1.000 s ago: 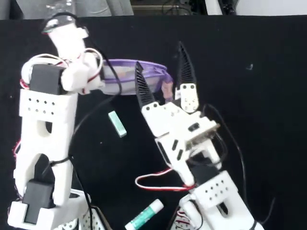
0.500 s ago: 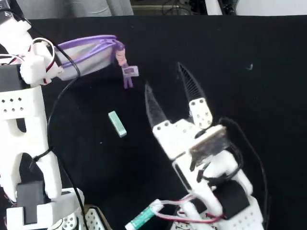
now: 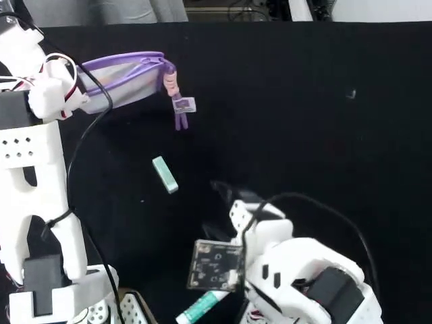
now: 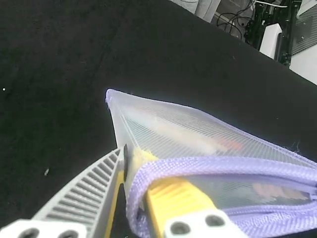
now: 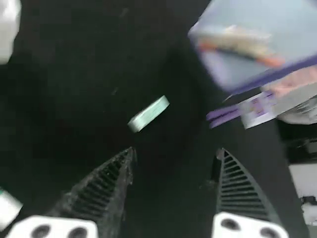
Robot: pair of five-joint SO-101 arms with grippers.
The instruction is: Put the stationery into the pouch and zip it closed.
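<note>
Black cloth (image 3: 304, 121) covers the table, and at its far left my left gripper (image 4: 131, 168) is pinched on the purple zip edge of a translucent ribbed plastic pouch (image 4: 198, 144); pale items show through the pouch wall and a purple pull tag (image 3: 181, 108) hangs from its other end. A small mint-green rectangular eraser (image 3: 165, 175) lies on the cloth well apart from the pouch, and a green-and-white glue stick (image 3: 202, 307) lies at the near edge beside my right arm's base. My right gripper (image 5: 176, 153) has its black fingers spread wide above the cloth, pointing toward the eraser.
</note>
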